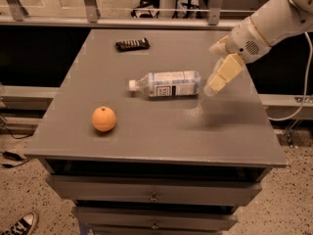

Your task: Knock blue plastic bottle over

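The blue plastic bottle (168,83) lies on its side in the middle of the grey table (161,126). Its white cap points left and its white label with a dark square faces up. My gripper (213,86) hangs just to the right of the bottle's base, slightly above the table. It holds nothing. The white arm reaches in from the upper right.
An orange (104,119) sits on the table at the front left. A dark flat packet (132,44) lies near the back edge. Drawers are under the tabletop. A shoe (19,225) is on the floor at the lower left.
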